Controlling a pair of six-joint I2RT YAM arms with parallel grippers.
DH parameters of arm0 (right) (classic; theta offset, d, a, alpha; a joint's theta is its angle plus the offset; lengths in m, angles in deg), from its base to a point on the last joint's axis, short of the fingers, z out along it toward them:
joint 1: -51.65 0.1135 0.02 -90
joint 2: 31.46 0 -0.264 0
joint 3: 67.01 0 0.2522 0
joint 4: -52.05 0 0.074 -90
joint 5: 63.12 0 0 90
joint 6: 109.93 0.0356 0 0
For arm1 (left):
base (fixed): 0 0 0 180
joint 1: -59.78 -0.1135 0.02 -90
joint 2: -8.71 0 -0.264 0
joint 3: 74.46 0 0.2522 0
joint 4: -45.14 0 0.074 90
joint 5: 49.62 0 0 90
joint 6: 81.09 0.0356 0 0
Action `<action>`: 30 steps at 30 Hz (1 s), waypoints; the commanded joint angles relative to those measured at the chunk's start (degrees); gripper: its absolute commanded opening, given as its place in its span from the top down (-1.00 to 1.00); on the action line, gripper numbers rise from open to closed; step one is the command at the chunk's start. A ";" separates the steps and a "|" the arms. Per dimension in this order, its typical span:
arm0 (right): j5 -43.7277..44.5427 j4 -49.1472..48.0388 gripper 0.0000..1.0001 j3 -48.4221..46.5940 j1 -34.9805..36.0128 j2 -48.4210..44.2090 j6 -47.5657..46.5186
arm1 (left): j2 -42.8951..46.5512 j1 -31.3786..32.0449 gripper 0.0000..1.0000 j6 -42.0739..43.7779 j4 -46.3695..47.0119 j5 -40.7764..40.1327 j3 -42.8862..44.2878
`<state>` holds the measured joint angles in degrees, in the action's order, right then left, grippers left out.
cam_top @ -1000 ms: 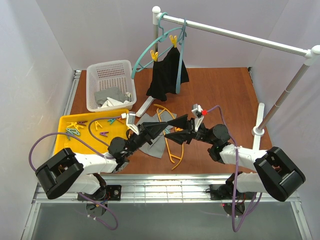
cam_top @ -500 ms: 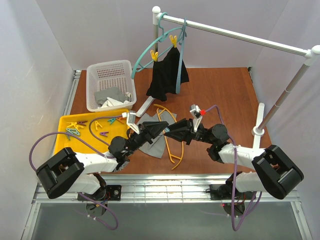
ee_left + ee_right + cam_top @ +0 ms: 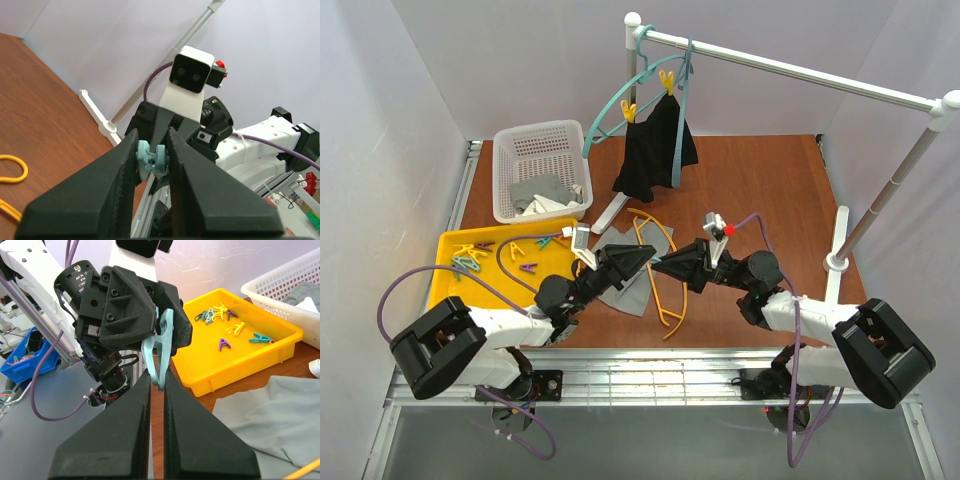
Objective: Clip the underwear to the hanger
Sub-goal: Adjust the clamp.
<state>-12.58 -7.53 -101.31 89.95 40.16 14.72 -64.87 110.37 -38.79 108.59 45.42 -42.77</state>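
Two arms meet above the hanger (image 3: 667,318) for a handover, left fingers (image 3: 100,190) clamped on a blue clip (image 3: 159,347) and right fingers (image 3: 125,440) pinched shut on its tip, while the underwear (image 3: 628,294) lies unclipped against the hanger's left side, so the left should probably release next.

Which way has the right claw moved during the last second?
Yes: the right claw has closed onto the teal peg held by the left claw; against the orange hanger below, it has hardly shifted.
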 commanded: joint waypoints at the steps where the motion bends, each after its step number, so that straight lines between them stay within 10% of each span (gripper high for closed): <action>1: 5.00 -2.34 0.97 0.41 -0.95 -3.84 -3.01 | 1.33 0.04 0.59 1.21 20.35 0.50 -2.73; 11: 1.94 1.36 0.94 -1.17 -1.13 -5.53 -3.28 | -1.73 0.04 0.73 3.05 20.26 -0.47 -2.47; 22: -2.11 5.13 -0.21 -2.49 -1.04 -6.57 -5.47 | -3.59 0.04 0.80 3.41 20.26 0.24 -0.71; 30: -2.72 7.86 -0.16 -4.60 -1.13 -3.33 -5.83 | -3.06 0.04 0.83 3.05 20.44 1.02 -0.62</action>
<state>-14.35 -0.23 -103.49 88.90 35.42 9.87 -68.72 110.41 -36.08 108.57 45.79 -44.10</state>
